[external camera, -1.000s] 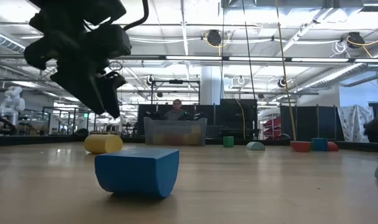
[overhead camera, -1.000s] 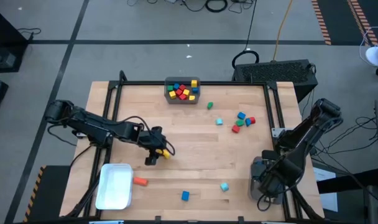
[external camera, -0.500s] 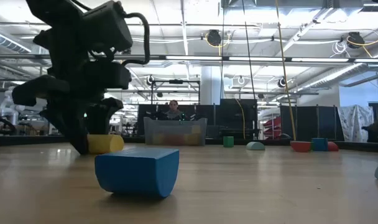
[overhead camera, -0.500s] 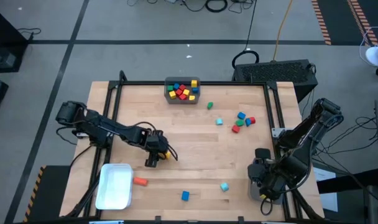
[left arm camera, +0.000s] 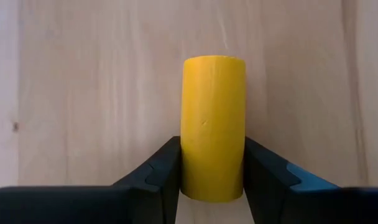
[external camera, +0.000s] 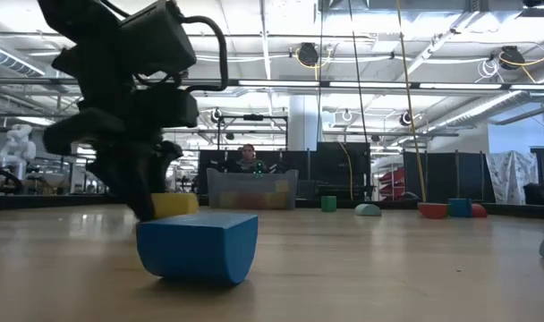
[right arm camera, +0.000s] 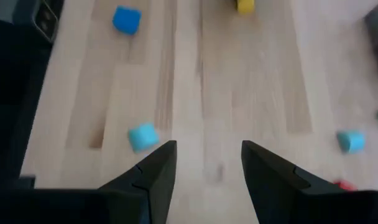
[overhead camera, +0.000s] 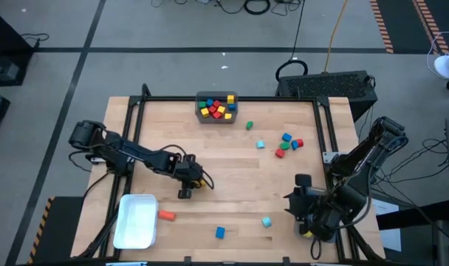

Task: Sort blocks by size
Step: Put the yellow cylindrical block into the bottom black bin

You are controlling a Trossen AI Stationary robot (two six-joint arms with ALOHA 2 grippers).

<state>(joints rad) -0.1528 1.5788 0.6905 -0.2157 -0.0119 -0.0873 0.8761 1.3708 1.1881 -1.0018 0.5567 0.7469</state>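
Across the wooden worktop, framed by a dark rail, the blocks are lying in scattered groups: a clear bin at the far edge is holding a heap of red, yellow and blue pieces, a white bin is sitting at the near left corner, and a loose cluster of red, blue and green blocks is resting on the right half. Both dark arms are reaching in from the sides. The left gripper is standing low over the left-centre of the worktop with its jaws partly closed on the near end of a yellow cylinder block, both fingers touching its flanks. The right gripper is hovering near the right front corner, jaws standing open and holding nothing, with a cyan block just ahead of it. Judging by its look, the yellow piece is a light, rigid, smooth painted block; lying on its side it could roll or squirt out, so a grip across the curved sides nearer the middle of its length would probably be steadier than one at the end. Open room is lying all around it, the orange block and the white bin being the nearest things, and a blue block is sitting close to the front edge.
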